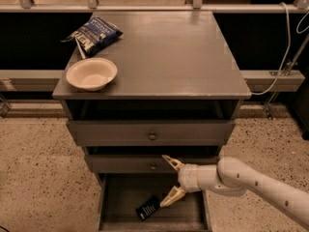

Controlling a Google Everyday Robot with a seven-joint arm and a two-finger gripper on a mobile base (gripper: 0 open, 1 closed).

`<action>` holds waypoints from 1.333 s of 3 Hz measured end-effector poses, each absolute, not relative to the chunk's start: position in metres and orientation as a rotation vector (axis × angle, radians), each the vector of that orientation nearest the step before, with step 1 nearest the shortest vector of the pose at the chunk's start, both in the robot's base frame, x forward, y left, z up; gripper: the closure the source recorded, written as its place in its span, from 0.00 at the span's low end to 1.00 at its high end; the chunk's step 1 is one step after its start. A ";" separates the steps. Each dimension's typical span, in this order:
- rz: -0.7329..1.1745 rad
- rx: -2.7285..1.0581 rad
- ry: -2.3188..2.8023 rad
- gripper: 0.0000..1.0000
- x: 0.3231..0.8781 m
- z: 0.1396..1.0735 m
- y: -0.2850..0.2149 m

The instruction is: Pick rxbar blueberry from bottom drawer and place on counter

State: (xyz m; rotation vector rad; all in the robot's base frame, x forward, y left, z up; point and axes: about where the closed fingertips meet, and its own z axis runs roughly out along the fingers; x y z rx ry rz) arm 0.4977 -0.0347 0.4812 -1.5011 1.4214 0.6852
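Speckled floor (38, 178) | grey bottom drawer (120, 197) | jaws spread, empty, beside flat rxbar blueberry (148, 209)

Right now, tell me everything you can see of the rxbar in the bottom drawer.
The rxbar blueberry is a small flat dark wrapper with pale print, lying angled on the floor of the open bottom drawer, near its middle. The gripper hangs open just right of it, lower finger near its corner; contact unclear.

Matt grey wood is seen on the counter (193, 57) and bottom drawer (123, 202); smooth cream plastic on the gripper (170, 179) held over that drawer.
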 end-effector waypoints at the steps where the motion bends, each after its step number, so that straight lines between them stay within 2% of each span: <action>1: 0.689 -1.470 1.460 0.00 0.504 0.429 -0.030; 4: 0.577 -1.406 1.608 0.00 0.511 0.280 -0.035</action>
